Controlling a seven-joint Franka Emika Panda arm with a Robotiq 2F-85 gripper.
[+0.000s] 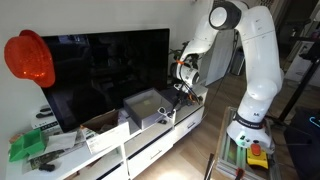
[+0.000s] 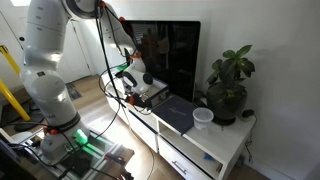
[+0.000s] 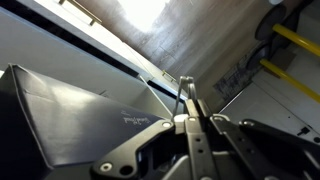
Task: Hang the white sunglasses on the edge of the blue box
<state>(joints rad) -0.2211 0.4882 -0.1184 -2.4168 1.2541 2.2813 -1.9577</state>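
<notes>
Gripper [image 3: 186, 84] fingers lie nearly closed in the wrist view, tips apart by a small gap. Whether they pinch anything I cannot tell. A small white piece just beside the tips is probably the sunglasses [image 3: 167, 78], but it is too small to be sure, and neither exterior view shows them clearly. In an exterior view the gripper hangs just beside the blue box [image 1: 145, 105], near one end wall and low over the stand [image 1: 150, 145].

The main risk, as I judge it, is letting go too soon. The frame is thin and light, so if no arm of it is hooked over the wall it will slide down outside or drop into the box. Coming down too hard could shove or tilt the box, which looks light as well. A poor pinch could also let the frame twist as it meets the edge, and the wrist view shows too little of the hold to rule that out.

Close behind the box stands the TV [image 1: 100, 70], so a swing that way could strike the screen. A cup [image 2: 203, 118] and a plant [image 2: 228, 85] sit further along the stand, and a red hat [image 1: 30, 58] hangs well apart. None of these blocks the box edge.
</notes>
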